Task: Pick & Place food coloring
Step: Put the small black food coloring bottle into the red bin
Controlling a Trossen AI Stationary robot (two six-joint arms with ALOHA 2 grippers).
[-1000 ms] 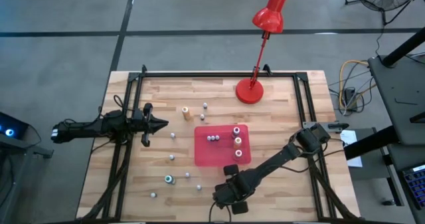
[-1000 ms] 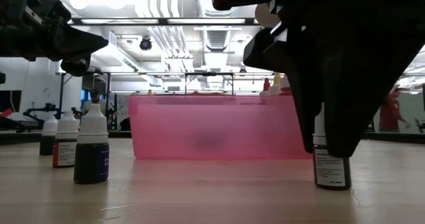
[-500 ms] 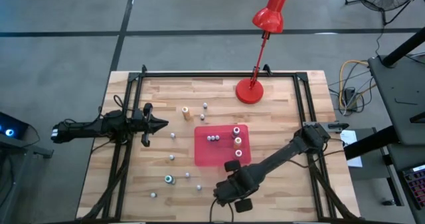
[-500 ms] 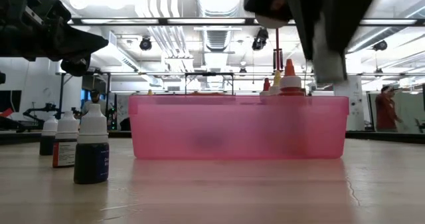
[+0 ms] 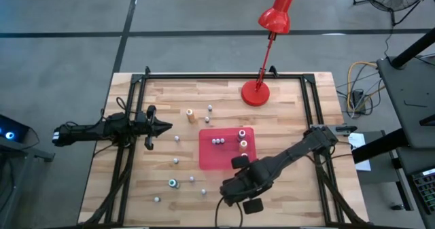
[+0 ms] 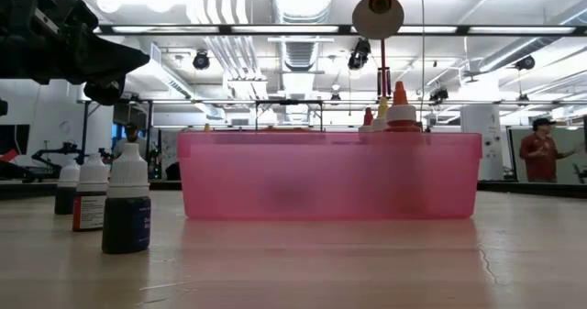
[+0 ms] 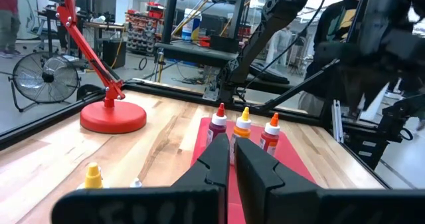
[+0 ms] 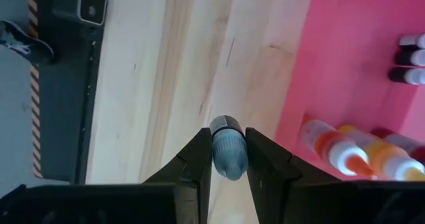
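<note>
From above, the left gripper (image 5: 165,126) waits with fingers together over the table's left side, while the right gripper (image 5: 234,188) hangs near the red tray (image 5: 209,155). The right wrist view shows its fingers clamped on a small food coloring bottle (image 8: 228,146) above bare wood beside the tray, where other bottles (image 8: 345,151) lie.

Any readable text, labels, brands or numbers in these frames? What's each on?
No readable text in any view.
Small dark bottle with white cap: label too blurred to read.
Second small bottle with a white and orange label: print too blurred to read.
Red rectangular plastic tray: no markings visible.
Red desk lamp: no markings visible.
</note>
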